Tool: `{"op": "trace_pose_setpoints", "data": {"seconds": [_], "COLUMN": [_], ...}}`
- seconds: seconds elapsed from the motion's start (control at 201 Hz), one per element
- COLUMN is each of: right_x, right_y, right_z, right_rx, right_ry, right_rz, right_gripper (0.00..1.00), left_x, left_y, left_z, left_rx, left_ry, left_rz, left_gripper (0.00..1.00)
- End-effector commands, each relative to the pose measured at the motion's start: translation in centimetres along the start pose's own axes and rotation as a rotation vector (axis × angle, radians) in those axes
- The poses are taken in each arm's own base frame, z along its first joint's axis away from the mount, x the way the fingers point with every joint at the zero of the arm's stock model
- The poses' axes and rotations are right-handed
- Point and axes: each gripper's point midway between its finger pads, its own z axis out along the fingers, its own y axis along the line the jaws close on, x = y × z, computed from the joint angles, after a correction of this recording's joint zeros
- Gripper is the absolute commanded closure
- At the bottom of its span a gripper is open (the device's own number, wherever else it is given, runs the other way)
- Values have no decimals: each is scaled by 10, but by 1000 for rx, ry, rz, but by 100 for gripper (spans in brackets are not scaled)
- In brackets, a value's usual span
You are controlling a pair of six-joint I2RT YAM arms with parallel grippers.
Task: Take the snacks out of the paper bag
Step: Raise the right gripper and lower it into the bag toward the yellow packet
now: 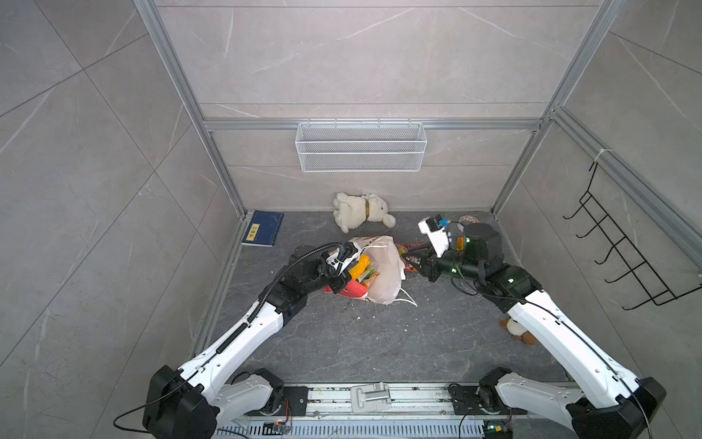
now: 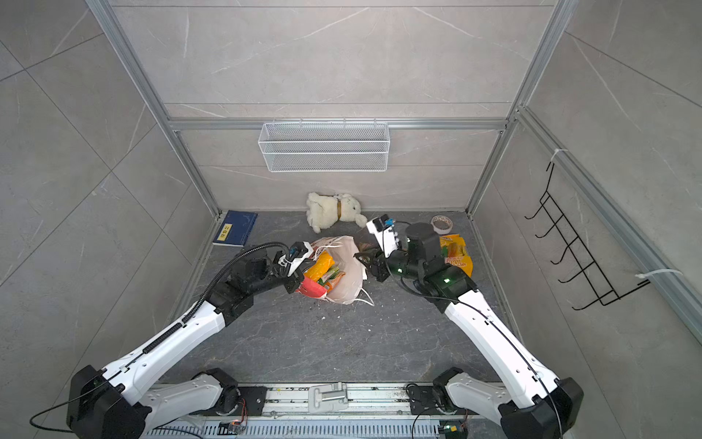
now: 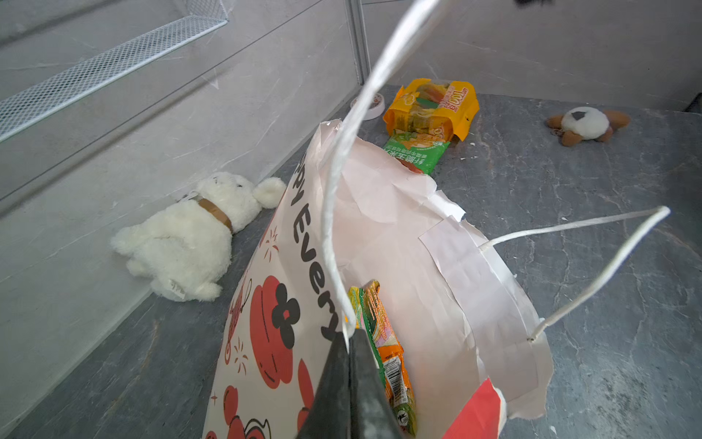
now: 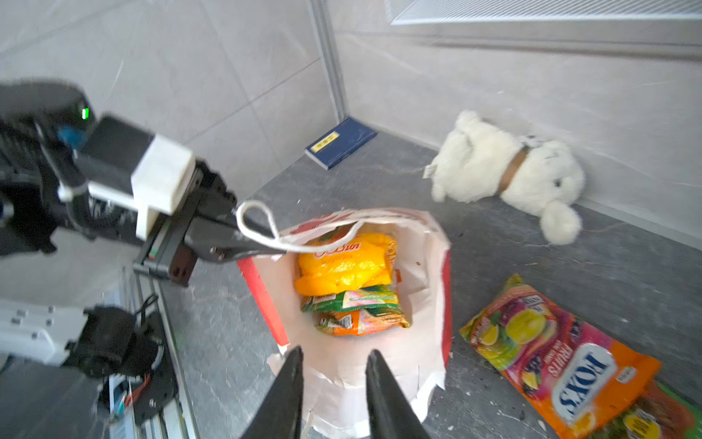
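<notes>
The left gripper [image 4: 266,249] was clenched on the rim of the white paper bag [image 4: 421,273] with red prints and cord handles, mid-table. The right gripper [image 4: 334,353] hung released and empty over its mouth; a good pick would likely drop between the walls and nip the crinkly yellow foil packet [image 4: 342,266] by its top edge, clear of paper. The right wrist view showed three packets stacked inside and the pink-orange "FOX" packet [image 4: 562,353] beside the bag; the left wrist view plainly showed a yellow-orange packet [image 3: 429,106] and green packet [image 3: 416,152] beyond it.
</notes>
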Motion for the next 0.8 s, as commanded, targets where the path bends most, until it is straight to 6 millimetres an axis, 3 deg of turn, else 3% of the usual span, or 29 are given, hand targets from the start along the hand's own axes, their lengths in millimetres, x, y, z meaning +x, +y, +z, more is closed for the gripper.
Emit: {"op": "trace_pose_setpoints", "data": {"seconds": [0.0,0.144,0.303,0.428,0.607,0.796], "right_x": [41,63,83,94,92,95], "right_y": [5,8,2,2,0,-13], "right_z": [27,45,61,73,89,106], "right_rx": [-52,-73,7,54,81,141], "right_ry": [62,16,83,104,98,95], "right_rz": [-90,-111,-199,-292,-367,-452], "right_gripper": [73,79,80,76,70,58], "left_x": [-37,-35,-31,-34,-34,-33], "left_y": [-13,-20,-27,-29,-30,-29], "left_z": [-15,-15,-13,-13,-12,-13], "left_rx": [72,106,149,160,166,159], "left_ry": [-133,-143,-139,-150,-149,-148], "left_rz": [94,93,105,111,114,110], "left_gripper": [100,100,100,100,100,100]}}
